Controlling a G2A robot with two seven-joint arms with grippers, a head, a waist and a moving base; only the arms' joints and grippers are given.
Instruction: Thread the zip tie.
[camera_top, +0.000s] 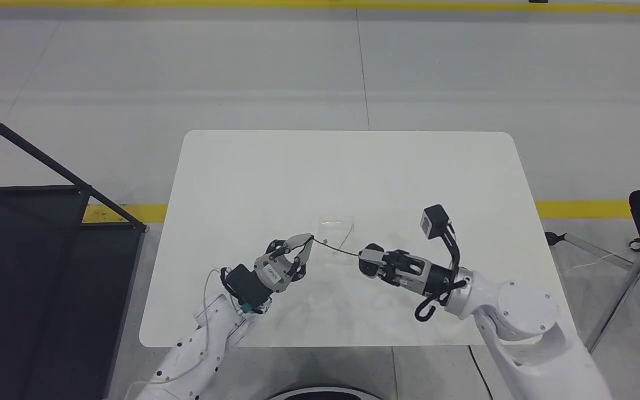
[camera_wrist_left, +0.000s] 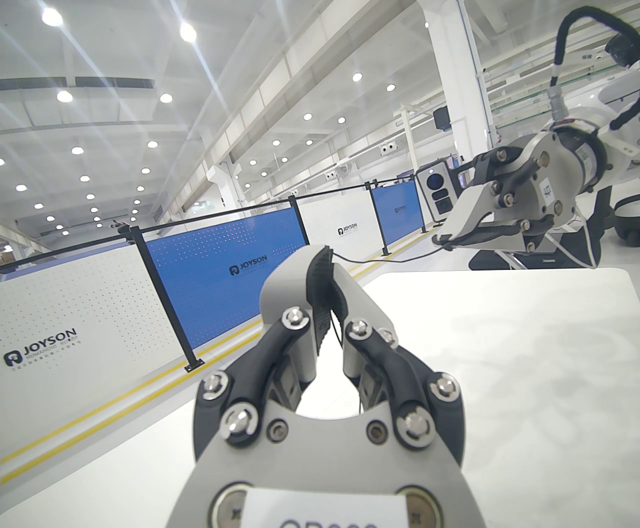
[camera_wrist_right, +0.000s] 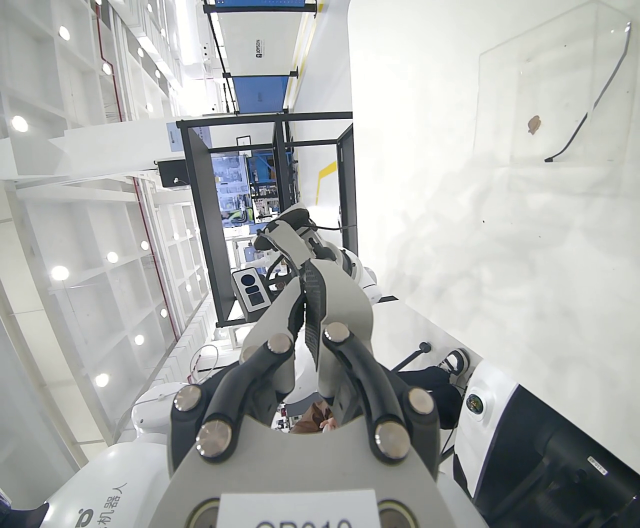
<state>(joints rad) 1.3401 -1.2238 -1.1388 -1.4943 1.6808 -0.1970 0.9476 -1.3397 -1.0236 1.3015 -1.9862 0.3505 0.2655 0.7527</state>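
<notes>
Indoors, over a white table (camera_top: 400, 170), left gripper (camera_top: 305, 244) and right gripper (camera_top: 366, 256) clamp the zip tie (camera_top: 335, 249)

White arms (camera_top: 505, 305), silver black-linked pincers (camera_wrist_left: 322, 257)

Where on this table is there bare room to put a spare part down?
The far half of the table, beyond the clear tray, is bare, as are the strips along both side edges. It is crowded at the middle of the robot's side, where the left gripper and right gripper hold the zip tie stretched between them.
</notes>
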